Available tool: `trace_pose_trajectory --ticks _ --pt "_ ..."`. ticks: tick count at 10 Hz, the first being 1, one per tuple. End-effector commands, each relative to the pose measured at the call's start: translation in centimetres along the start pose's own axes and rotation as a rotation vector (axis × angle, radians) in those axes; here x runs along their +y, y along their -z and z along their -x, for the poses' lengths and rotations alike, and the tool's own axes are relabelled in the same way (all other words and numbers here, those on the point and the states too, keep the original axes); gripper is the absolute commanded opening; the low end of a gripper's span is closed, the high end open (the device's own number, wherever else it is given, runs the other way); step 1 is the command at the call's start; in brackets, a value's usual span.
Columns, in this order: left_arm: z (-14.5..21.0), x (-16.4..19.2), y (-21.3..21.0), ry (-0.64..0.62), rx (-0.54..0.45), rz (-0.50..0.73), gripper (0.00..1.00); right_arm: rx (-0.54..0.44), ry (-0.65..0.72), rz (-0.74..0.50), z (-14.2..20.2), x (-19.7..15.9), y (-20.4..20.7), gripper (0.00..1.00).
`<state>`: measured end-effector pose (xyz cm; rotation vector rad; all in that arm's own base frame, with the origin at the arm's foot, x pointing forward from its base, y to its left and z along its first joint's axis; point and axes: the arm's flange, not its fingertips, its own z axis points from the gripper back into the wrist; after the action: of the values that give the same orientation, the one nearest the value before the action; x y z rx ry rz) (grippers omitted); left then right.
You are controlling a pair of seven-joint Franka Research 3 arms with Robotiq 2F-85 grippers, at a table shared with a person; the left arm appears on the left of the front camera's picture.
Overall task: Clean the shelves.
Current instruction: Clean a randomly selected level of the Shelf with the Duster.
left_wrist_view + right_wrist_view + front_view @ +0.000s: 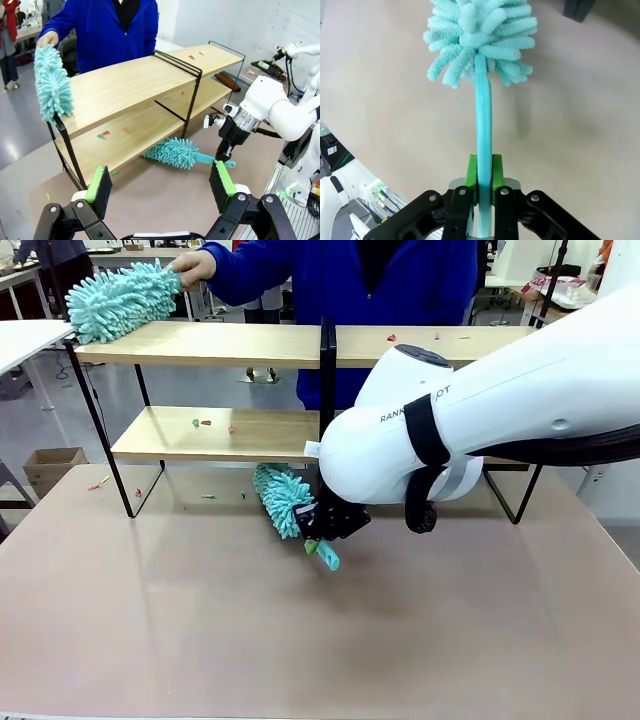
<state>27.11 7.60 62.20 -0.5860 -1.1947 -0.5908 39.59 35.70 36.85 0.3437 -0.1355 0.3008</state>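
Two boards make up the shelves [230, 345], spanning the upper half of the front frame. Our right pincer [320, 536] pinches the handle of the near duster [280, 498]; we see its teal head low on the worktop [200, 630], just under the lower board's front edge, beside the black centre post [327, 370]. A person's hand [193, 267] rests the far duster [120, 300] on the top board's left end. Our left pincer [160, 181] stands spread. Bare worktop opens across the lower frame.

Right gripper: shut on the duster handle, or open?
Shut on it: in the right wrist view the right gripper has its green pads pressed against both sides of the duster handle.
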Motion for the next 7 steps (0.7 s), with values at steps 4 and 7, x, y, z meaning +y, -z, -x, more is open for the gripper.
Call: trace_pose_trajectory --ticks 4,7 --pt "0.0 0.0 0.0 -0.003 -0.002 0.007 1.00 0.100 -0.111 -0.057 -2.2 3.8 1.7 0.13" --pt "0.0 0.0 0.0 -0.003 -0.002 0.007 1.00 0.154 -0.179 -0.104 -2.2 5.6 2.1 0.13"
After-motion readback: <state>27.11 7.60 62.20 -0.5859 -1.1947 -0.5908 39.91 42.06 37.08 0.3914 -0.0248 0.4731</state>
